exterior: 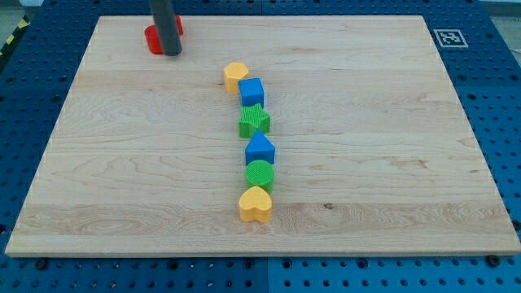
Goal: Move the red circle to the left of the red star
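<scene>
My tip (pixel 171 54) rests on the wooden board (pixel 122 163) near the top left corner. The dark rod covers most of the red blocks there. A red block (pixel 153 39) shows just left of the rod, touching or almost touching it. A smaller bit of red (pixel 177 25) shows just right of the rod, higher up. I cannot tell which is the red circle and which the red star, nor whether they touch each other.
A curved column of blocks runs down the board's middle: a yellow block (pixel 236 76), a blue cube (pixel 251 91), a green star (pixel 254 120), a blue pointed block (pixel 260 149), a green circle (pixel 260 174) and a yellow heart (pixel 256 204). A black-and-white marker (pixel 450 37) sits at the top right corner.
</scene>
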Motion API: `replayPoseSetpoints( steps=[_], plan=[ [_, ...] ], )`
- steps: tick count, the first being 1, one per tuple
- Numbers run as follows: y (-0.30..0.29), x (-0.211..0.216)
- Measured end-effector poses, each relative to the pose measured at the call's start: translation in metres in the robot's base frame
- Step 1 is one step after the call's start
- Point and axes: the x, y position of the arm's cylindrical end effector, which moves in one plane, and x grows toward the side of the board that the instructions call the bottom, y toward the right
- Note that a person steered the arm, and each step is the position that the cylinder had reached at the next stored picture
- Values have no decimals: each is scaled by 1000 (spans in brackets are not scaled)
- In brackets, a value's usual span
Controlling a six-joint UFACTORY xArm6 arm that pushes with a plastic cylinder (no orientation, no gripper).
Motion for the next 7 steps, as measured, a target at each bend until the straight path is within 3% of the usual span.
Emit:
replayPoseSetpoints(
  steps=[5,7],
  plan=[
    [-40,-41],
    [-20,13]
  ],
)
